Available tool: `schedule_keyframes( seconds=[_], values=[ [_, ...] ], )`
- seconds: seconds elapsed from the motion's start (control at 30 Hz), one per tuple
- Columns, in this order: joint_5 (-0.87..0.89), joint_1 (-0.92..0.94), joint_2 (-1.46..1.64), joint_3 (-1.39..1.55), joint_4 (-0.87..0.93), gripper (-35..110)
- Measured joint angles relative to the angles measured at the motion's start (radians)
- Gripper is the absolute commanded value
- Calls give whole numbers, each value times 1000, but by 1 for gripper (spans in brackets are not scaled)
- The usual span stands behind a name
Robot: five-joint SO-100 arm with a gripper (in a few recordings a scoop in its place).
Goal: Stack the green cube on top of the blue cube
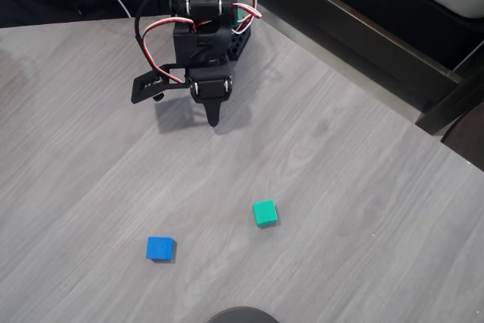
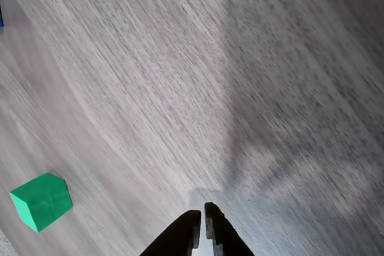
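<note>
End effector [image 2: 200, 223] clenched, empty, tips hovering over bare table [image 1: 340, 187]. Green cube [image 2: 41, 201] low-left of tips in wrist view; in overhead view, below and right of end effector. Blue cube [image 1: 159, 248] farther, lower-left of green, apart. Next: open, swing toward green.

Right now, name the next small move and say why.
Probably open the gripper and swing it toward the green cube. In the wrist view the fingers sit nearly shut and empty over bare table, with the cube off to the lower left. It lies apart from the blue cube, unstacked.
</note>
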Motion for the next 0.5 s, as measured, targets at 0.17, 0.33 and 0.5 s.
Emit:
schedule_keyframes(
  seconds=[0.17,0.33,0.5],
  values=[
    [3,-94,2,0,0,0],
    [3,-106,3,0,0,0],
    [3,-109,3,0,0,0]
  ],
)
